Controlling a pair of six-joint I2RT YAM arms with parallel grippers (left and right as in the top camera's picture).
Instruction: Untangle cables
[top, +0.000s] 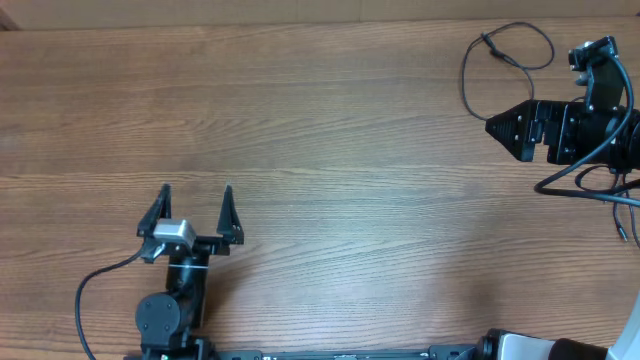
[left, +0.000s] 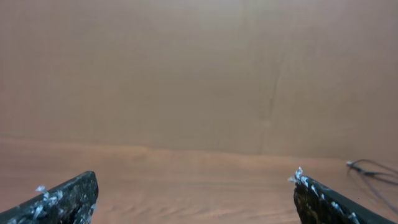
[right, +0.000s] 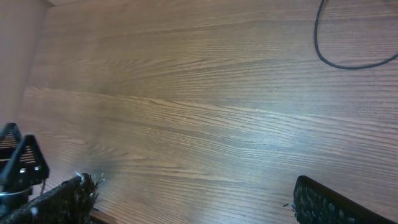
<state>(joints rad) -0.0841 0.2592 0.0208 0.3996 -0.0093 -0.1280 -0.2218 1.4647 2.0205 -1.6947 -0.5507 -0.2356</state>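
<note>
There is not much left that looks knotted, but the job is hard to call done. One thin black cable (top: 464, 72) lies on the desk (top: 320, 120) at the far right corner, just beside the right tool (top: 495, 123). It makes one big loose loop with a small plug end curled inside it. I see no tight bundle anywhere. So my guess is that this cable is free, or nearly free, where it crosses over itself near the plug.

A second thin cord (top: 620, 215) peeks out by the right edge, under the right arm. Most of it is hidden, so I cannot tell if it is tangled or even how long it is. That part may need work.

Count: two arms, two tools, one cable in plain sight, and maybe one more. The thick wires (top: 575, 175) on the right arm belong to the robot and are not part of the job.

The left tool (top: 195, 192) sits at the near left of the desk, well apart from the cables. Its fingers are spread wide and hold nothing. The right tool is spread wide too - nothing is between its fingers, only bare wood.
</note>
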